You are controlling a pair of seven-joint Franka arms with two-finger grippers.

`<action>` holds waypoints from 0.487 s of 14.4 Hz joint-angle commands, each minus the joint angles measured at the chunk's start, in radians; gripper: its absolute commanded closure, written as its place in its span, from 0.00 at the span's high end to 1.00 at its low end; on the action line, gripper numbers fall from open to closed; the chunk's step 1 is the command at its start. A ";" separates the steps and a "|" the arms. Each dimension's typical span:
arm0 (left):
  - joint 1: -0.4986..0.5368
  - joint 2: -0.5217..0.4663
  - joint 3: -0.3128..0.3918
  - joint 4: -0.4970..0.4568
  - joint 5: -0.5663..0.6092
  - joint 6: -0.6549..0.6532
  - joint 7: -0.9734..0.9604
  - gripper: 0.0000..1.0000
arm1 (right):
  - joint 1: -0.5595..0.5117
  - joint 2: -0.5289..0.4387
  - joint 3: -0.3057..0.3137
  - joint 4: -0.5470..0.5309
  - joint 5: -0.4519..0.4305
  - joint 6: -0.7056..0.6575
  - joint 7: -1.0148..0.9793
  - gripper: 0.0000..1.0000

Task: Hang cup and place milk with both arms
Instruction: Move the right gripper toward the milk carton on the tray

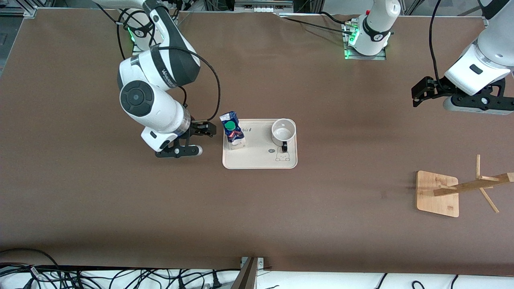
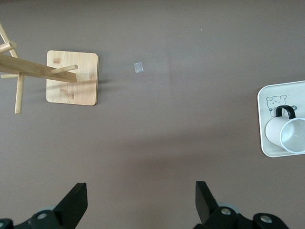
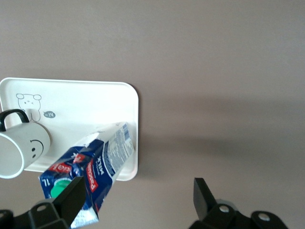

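The white cup point(image 1: 283, 131) stands upright on a cream tray point(image 1: 261, 160), black handle toward the front camera. It shows in the left wrist view point(image 2: 286, 136) and, with its smiley face, in the right wrist view point(image 3: 19, 150). The dark blue milk point(image 1: 232, 131) with a green cap stands on the same tray at the edge toward the right arm's end, and shows in the right wrist view point(image 3: 97, 164). My right gripper point(image 1: 179, 151) point(image 3: 138, 202) is open and empty, over the table beside the tray near the milk. My left gripper point(image 1: 480, 106) point(image 2: 141, 205) is open and empty, high over bare table at the left arm's end.
A wooden cup rack point(image 1: 437, 194) with angled pegs stands toward the left arm's end, nearer the front camera than the tray; it also shows in the left wrist view point(image 2: 72, 78). A small clear scrap point(image 2: 138, 67) lies on the brown table beside the rack.
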 commanded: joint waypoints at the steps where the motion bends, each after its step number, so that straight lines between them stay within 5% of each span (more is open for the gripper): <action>1: 0.003 0.000 0.000 0.011 -0.022 -0.017 0.020 1.00 | 0.036 0.001 -0.012 0.000 0.048 0.025 0.049 1.00; 7: 0.003 0.000 0.000 0.011 -0.022 -0.017 0.018 1.00 | 0.105 0.009 -0.012 0.000 0.043 0.020 0.072 1.00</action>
